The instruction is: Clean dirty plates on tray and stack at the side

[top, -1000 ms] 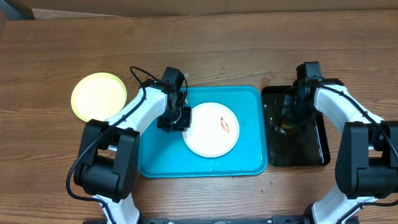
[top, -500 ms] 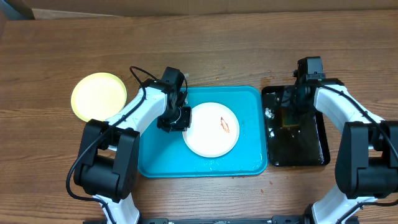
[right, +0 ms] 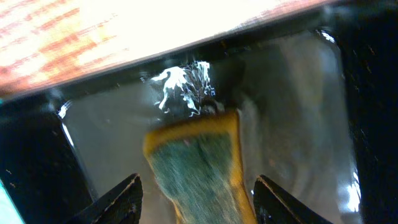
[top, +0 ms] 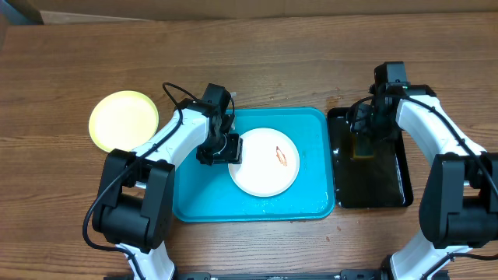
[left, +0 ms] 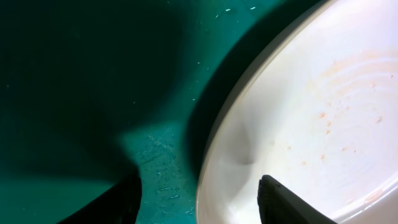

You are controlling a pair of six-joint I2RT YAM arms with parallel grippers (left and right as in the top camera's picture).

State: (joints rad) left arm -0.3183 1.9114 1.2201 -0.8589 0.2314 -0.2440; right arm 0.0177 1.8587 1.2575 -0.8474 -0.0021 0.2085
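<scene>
Straddling the white plate [left: 311, 112] rim on the turquoise tray [left: 74, 74], left fingers [left: 280, 202] stand parted, gripping nothing; right fingers [right: 121, 199] stand parted beside a sponge [right: 199, 168] in the black tray [right: 298, 124], not clamping it.

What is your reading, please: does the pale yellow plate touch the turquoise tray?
Apart. The overhead view shows the pale yellow plate on the bare table, well left of the turquoise tray, with wood visible between them.
</scene>
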